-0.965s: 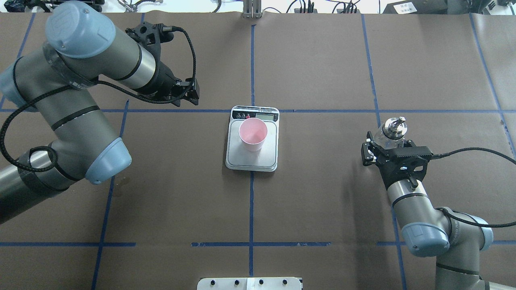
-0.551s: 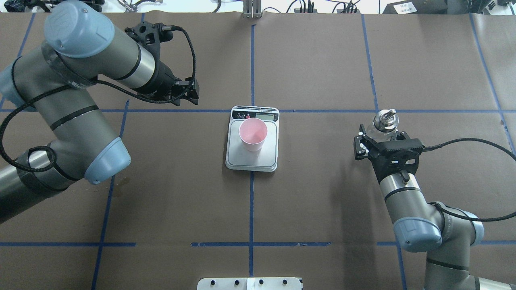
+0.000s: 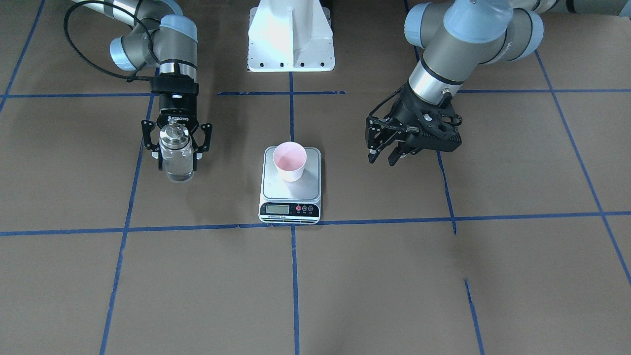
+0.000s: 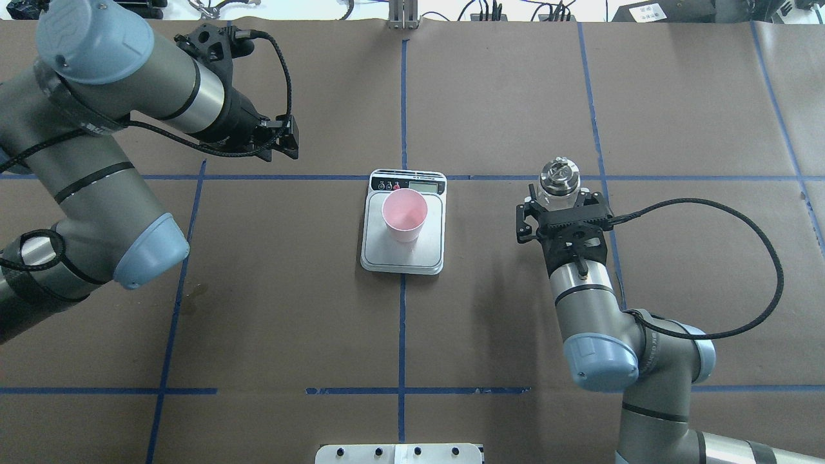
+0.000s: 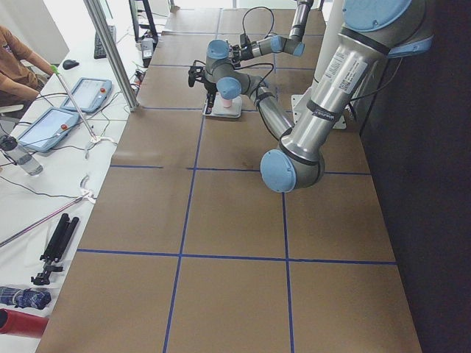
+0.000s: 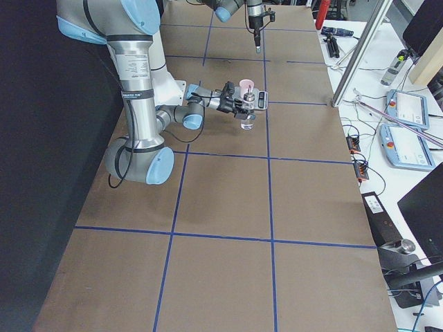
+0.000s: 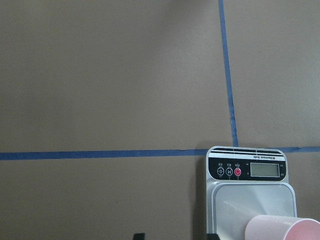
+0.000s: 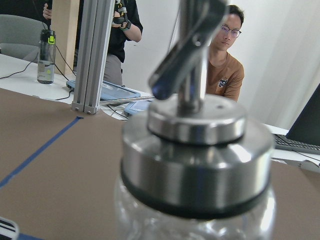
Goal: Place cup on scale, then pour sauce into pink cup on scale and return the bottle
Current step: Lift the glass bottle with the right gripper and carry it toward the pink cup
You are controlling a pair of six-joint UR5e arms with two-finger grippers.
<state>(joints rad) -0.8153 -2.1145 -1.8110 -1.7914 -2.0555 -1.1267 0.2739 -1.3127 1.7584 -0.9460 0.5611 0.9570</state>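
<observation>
The pale pink cup (image 4: 404, 212) stands upright on the silver scale (image 4: 402, 259) at the table's middle; both also show in the front view, cup (image 3: 290, 159) and scale (image 3: 291, 193), and in the left wrist view, scale (image 7: 250, 192) and cup (image 7: 282, 227). My right gripper (image 4: 559, 205) is shut on the clear glass bottle (image 4: 559, 175) and holds it upright to the right of the scale (image 3: 176, 157). Clear sauce shows in its lower part. Its silver spout cap fills the right wrist view (image 8: 195, 145). My left gripper (image 4: 287, 143) is open and empty, back and left of the scale.
Blue tape lines (image 4: 403, 116) divide the brown table cover. The white robot base plate (image 3: 291, 39) sits at the near edge between the arms. Operators (image 8: 225, 55) sit beyond the far edge beside a metal post (image 8: 92, 55).
My right arm has carried the bottle leftward toward the scale. My left arm has drawn only slightly back and to the left, away from the scale. Cup and scale have not moved.
</observation>
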